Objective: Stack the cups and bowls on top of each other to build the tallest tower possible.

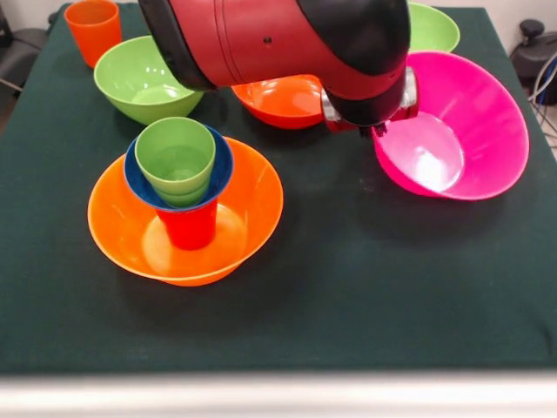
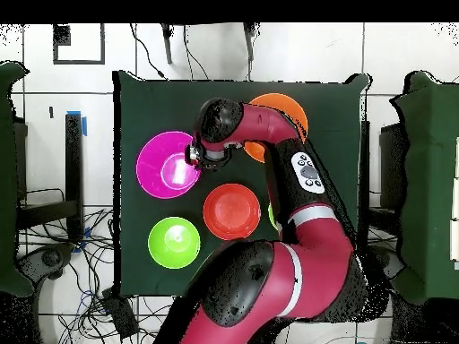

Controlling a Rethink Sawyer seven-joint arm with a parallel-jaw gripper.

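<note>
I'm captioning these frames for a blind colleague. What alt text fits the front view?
A tower of red cup, small blue bowl and light green cups stands in a large orange bowl on a dark green table. The red and black arm reaches the tilted pink bowl's rim.

A: Item: arm (image 1: 278, 39). Finish?

B: Glossy red shell with black sections; rounded, tubular links. One small dark dot, perhaps a screw, sits on the red casing in the front view.

A: Wrist end?

B: A black rounded cap, then a silver-grey metal collar beneath it, and a small dark part below that.

A: Overhead entry?

B: Black domed joint caps alternate with red links. A white-grey band rings each of two links, and an oval grey panel (image 2: 307, 172) carries small dark buttons.
</note>
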